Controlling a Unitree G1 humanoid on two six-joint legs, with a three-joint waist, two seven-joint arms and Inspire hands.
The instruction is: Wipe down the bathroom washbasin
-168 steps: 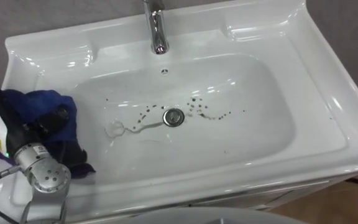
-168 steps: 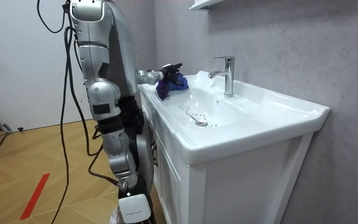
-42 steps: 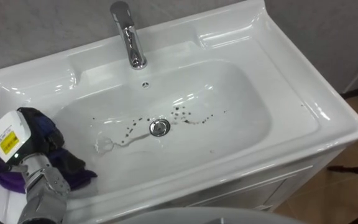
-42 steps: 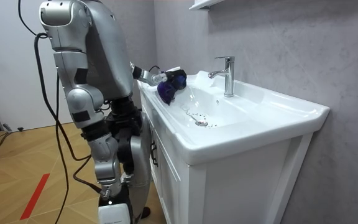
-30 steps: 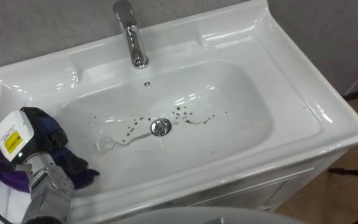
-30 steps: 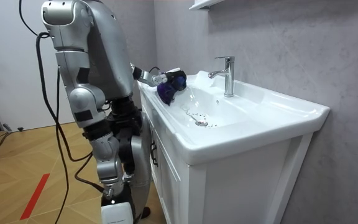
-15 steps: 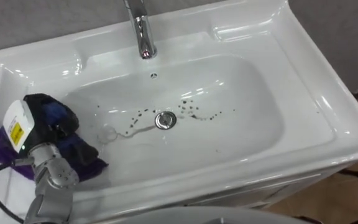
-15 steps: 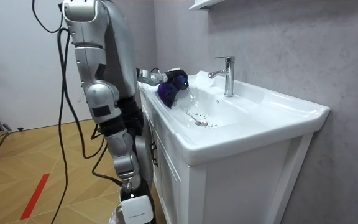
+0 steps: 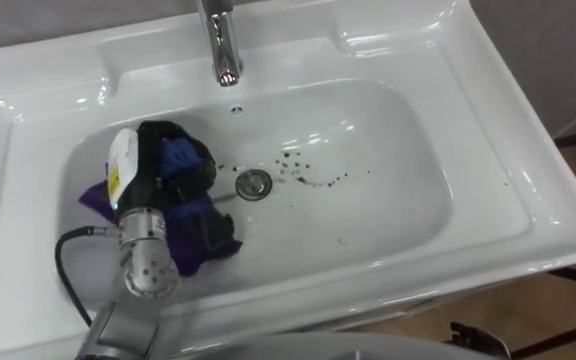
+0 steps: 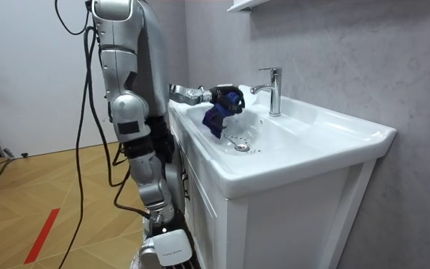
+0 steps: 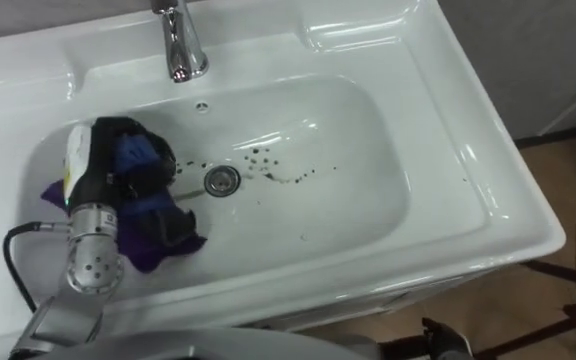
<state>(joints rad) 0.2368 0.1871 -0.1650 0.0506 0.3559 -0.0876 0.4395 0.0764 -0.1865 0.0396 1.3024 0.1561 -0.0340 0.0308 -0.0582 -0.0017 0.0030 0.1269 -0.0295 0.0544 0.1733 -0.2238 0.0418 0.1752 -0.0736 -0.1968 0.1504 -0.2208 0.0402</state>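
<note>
The left hand (image 9: pixel 154 150) sits in the basin (image 9: pixel 408 190), apparently clenched round the blue cloth (image 9: pixel 203 232) bunched beneath it, just beside the drain (image 9: pixel 254 182).

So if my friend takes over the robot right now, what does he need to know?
Left robot hand: shut on the blue cloth, low inside the basin, just left of the drain.
Cloth: bunched in that robot hand, with loose ends hanging towards the bowl's near side.
Done: the cloth is in the bowl, ready to wipe.
Left: the dark specks right of the drain are not yet wiped. Sweeping the cloth across the drain towards them looks like the next move.
</note>
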